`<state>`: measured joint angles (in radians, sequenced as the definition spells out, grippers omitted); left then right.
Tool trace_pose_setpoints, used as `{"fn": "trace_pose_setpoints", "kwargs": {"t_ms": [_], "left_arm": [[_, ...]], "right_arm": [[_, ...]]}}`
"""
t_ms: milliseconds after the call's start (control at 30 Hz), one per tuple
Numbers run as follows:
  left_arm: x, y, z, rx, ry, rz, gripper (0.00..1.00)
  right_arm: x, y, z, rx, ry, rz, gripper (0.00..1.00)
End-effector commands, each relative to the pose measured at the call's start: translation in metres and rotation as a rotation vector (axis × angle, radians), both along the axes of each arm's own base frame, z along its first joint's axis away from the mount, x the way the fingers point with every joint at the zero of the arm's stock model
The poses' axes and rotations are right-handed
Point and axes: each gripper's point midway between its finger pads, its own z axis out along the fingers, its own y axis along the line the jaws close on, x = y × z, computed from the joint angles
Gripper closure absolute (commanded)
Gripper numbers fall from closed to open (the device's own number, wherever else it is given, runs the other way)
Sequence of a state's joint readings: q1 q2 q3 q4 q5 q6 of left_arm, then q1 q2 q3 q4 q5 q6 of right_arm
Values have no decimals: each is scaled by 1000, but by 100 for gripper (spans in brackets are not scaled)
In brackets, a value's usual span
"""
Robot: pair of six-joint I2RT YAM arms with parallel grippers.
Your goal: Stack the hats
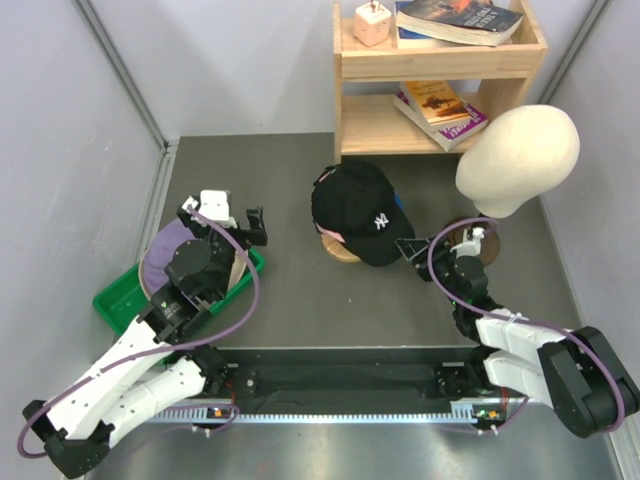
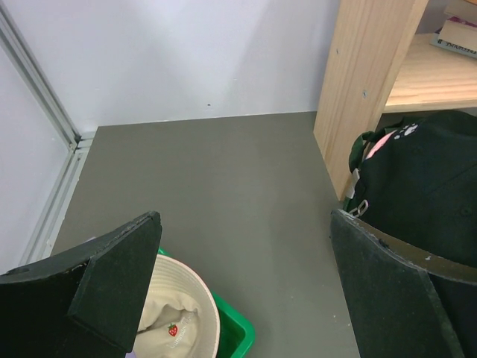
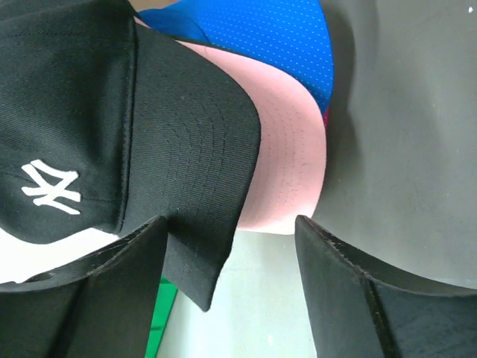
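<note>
A black cap with a white logo (image 1: 360,208) tops a stack of hats on a round wooden stand (image 1: 340,250) mid-table. In the right wrist view the black brim (image 3: 186,149) lies over a pale pink brim (image 3: 287,164) and a blue brim (image 3: 276,30), with a bright pink sliver (image 3: 326,123) at the edge. My right gripper (image 3: 231,253) is open, the black brim's tip hanging beside its left finger; it sits right of the stack (image 1: 425,245). My left gripper (image 1: 235,218) is open and empty over a lavender cap (image 1: 165,250). The left wrist view (image 2: 246,261) shows bare table between its fingers.
A green bin (image 1: 115,300) at the left holds the lavender cap and a cream bucket hat with a strawberry (image 2: 175,313). A cream mannequin head (image 1: 520,155) stands at the right. A wooden shelf (image 1: 440,60) with books is at the back, and grey walls close in the sides.
</note>
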<state>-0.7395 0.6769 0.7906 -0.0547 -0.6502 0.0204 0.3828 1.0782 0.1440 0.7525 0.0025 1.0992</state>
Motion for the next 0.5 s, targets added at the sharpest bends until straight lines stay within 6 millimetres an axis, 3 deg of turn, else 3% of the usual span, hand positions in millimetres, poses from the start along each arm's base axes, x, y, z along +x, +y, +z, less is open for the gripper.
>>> {"fn": "trace_pose_setpoints", "kwargs": {"t_ms": [0,333,467], "left_arm": [[0,-2,4,-25,-13,-7,1],[1,-3,3,-22,-9,-11,1],[2,-5,1,-20,-4,-16,1]], "right_arm": [[-2,2,13,8,-64,30,30],[-22,11,23,57,-129,114,25],[-22,15,38,53,-193,138,25]]}}
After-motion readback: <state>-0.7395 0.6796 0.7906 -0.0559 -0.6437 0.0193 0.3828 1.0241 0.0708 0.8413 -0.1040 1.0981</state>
